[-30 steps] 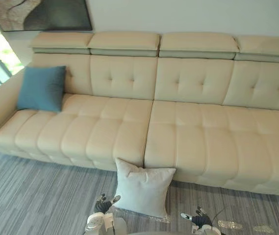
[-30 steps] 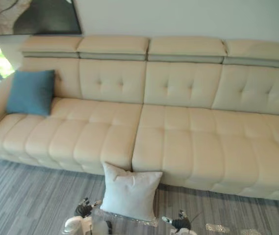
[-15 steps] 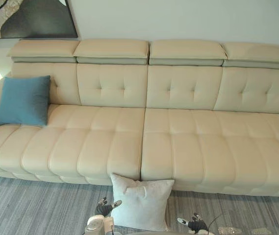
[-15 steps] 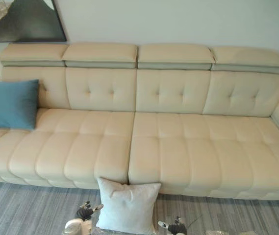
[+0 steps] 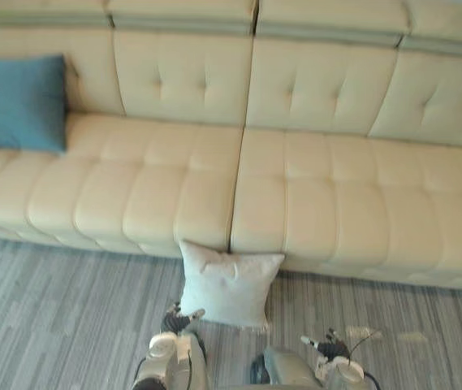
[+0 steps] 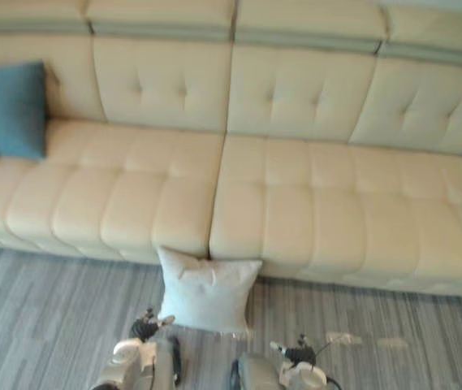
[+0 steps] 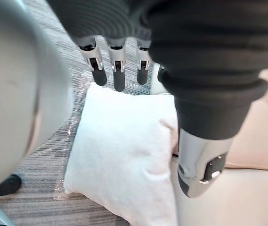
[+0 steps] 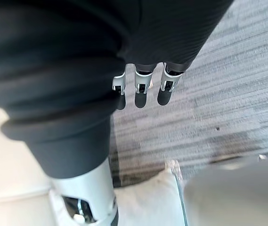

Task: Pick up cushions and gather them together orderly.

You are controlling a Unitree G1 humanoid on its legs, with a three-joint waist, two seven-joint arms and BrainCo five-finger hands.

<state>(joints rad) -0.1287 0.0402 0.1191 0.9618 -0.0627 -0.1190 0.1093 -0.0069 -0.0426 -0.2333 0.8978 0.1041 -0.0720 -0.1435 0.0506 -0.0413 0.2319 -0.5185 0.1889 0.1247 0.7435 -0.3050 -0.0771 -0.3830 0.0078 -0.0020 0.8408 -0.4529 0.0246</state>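
The white cushion (image 5: pixel 229 283) is seen propped on the floor (image 5: pixel 68 309) against the sofa (image 5: pixel 320 195) front; the blue cushion (image 5: pixel 21 102) is leant at the sofa's left end. The left hand (image 5: pixel 175 319) and right hand (image 5: pixel 326 347) are held loose-fingered, nothing gripped.

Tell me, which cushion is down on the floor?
The white cushion. It stands on the grey floor, leaning against the front of the sofa, while the blue cushion sits up on the sofa seat at the left end.
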